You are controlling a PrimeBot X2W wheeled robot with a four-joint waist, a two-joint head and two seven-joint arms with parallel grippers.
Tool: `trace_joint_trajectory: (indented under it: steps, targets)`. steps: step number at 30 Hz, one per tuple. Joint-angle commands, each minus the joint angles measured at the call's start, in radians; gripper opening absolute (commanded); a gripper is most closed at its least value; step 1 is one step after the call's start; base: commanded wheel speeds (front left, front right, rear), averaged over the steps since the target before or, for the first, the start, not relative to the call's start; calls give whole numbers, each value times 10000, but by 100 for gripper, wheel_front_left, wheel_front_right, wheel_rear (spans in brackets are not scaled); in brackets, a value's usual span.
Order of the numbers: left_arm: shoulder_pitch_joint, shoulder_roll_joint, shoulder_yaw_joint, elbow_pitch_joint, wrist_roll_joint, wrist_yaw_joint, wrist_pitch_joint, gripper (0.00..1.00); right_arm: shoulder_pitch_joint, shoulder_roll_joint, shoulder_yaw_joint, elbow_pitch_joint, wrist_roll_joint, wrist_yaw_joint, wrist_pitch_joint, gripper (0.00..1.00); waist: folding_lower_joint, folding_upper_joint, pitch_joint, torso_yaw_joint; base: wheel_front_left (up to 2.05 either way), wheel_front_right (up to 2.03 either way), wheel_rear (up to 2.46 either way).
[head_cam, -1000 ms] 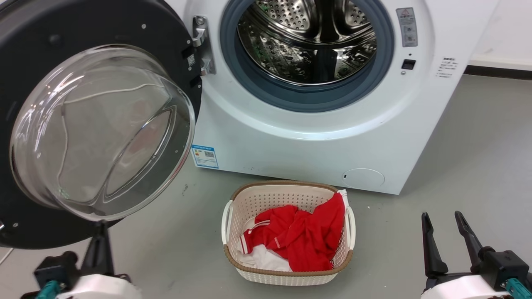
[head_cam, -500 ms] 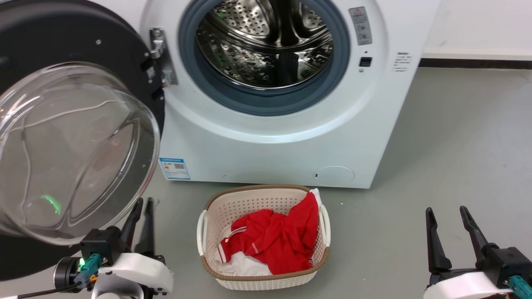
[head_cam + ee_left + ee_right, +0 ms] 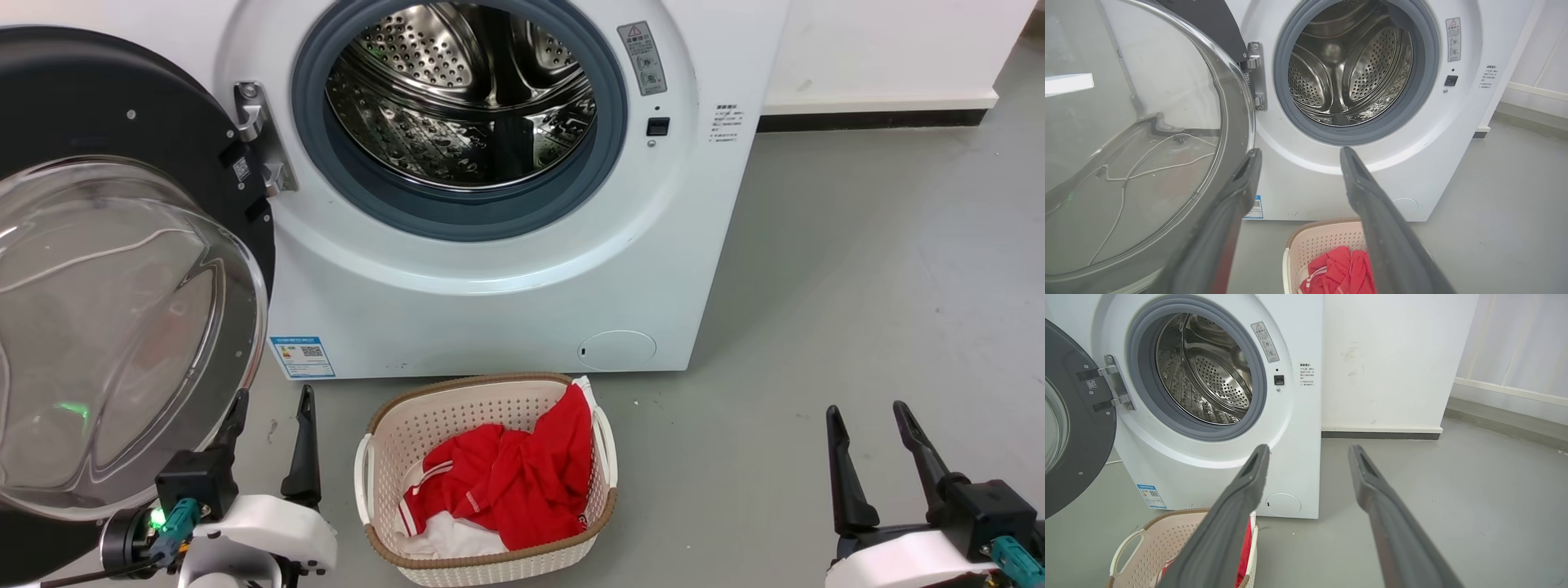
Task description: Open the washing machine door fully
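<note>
The door point(image 3: 114, 310) is being shown swung wide at the machine's point(image 3: 490, 286) nine o'clock. The left gripper point(image 3: 273, 394) and right gripper point(image 3: 865, 407) are being held spread and empty, as opening seems done.

No legible txt, all too small. On washing machine point(image 3: 490, 318) front: blue label point(image 3: 302, 357) w/ QR code at lower-left corner, grey warning sticker point(image 3: 645, 57) w/ red triangle sign upper right of porthole, small print block point(image 3: 727, 124) beside it. On washing machine door point(image 3: 98, 90): tiny QR sticker point(image 3: 242, 169) nr hinge.
</note>
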Motion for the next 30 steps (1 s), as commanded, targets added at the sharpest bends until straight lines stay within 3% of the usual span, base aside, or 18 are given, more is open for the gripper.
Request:
trace_joint_trajectory:
  steps: [1,9,30]
  targets:
    - [104,-19,74,51,-36,95,-84,100,20,13,69,38,49,-6,5,100,0,0,6,-49,0,0,0]
    - [282,-127,187,27,50,265,-182,100,-59,13,197,132,44,-6,-2,100,0,0,25,-41,0,0,0]
    - [436,-277,344,-63,210,205,-231,100,4,13,163,160,32,-6,-26,100,0,0,-3,37,0,0,0]
